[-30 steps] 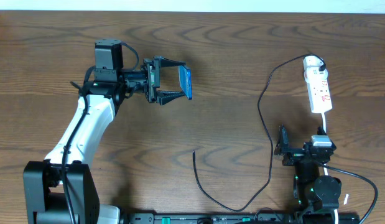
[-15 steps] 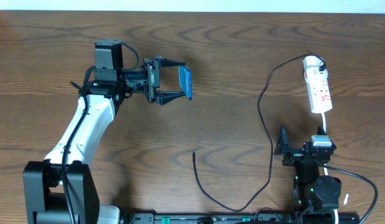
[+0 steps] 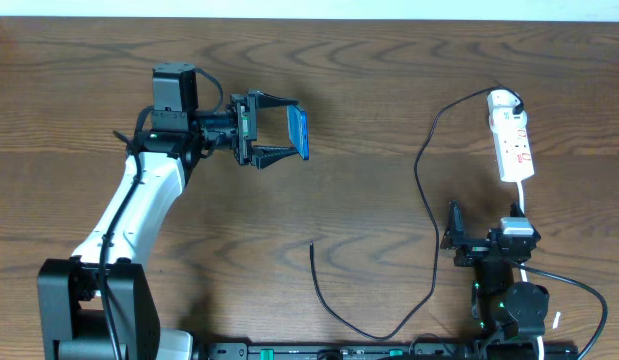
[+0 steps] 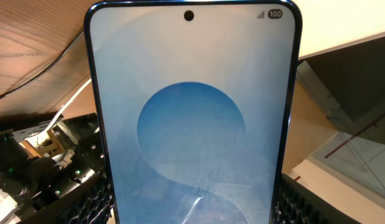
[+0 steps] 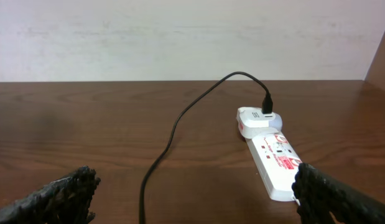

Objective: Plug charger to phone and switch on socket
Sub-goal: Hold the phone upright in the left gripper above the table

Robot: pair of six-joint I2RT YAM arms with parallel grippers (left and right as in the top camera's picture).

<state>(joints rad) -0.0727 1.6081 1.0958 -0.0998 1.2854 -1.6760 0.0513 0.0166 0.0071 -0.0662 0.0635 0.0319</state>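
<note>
My left gripper [image 3: 285, 131] is shut on the phone [image 3: 301, 133] and holds it on edge above the table, at the upper middle-left. In the left wrist view the phone [image 4: 191, 118] fills the frame, its blue screen with a round blue shape facing the camera. The charger, a thin black cable [image 3: 430, 210], runs from the socket in a long loop to its free plug tip [image 3: 311, 245] lying on the table. The socket, a white power strip [image 3: 512, 139], lies at the right; it also shows in the right wrist view [image 5: 273, 155]. My right gripper [image 5: 192, 196] is open and empty near the front right edge.
The white power-strip cord [image 3: 524, 205] runs from the socket down to the right arm's base. A white adapter [image 5: 257, 119] sits at the socket's far end with the cable plugged in. A pale wall stands behind the table.
</note>
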